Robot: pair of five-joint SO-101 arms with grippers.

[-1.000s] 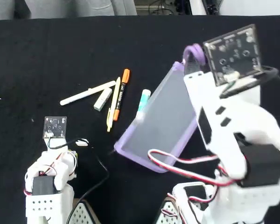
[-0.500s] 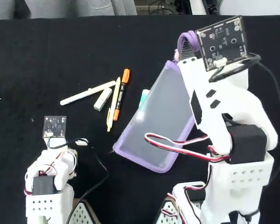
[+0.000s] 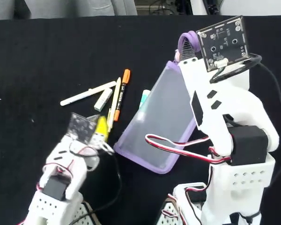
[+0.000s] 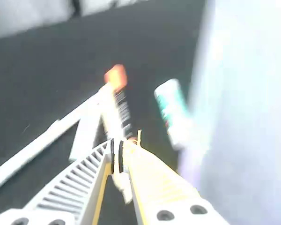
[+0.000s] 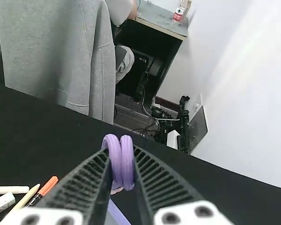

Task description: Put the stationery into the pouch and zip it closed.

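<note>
Purple pouch (image 3: 164, 117) stays propped off the desk (image 3: 47, 56), its loop (image 5: 117, 150) pinched in the right tool (image 5: 121, 164); the left tool (image 4: 116, 150), closed and empty, has swung toward the pens (image 3: 122, 93), suggesting loading starts.

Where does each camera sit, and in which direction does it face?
High view: fixed above, looking down over the black table, pouch and pens; left arm and right arm show.
Left wrist view: on the left arm, facing along its shut jaws toward the orange marker and pouch.
Right wrist view: on the raised right arm, facing past the table's far edge; its jaws clamp the purple loop.
Shared: all three show the orange marker.
</note>
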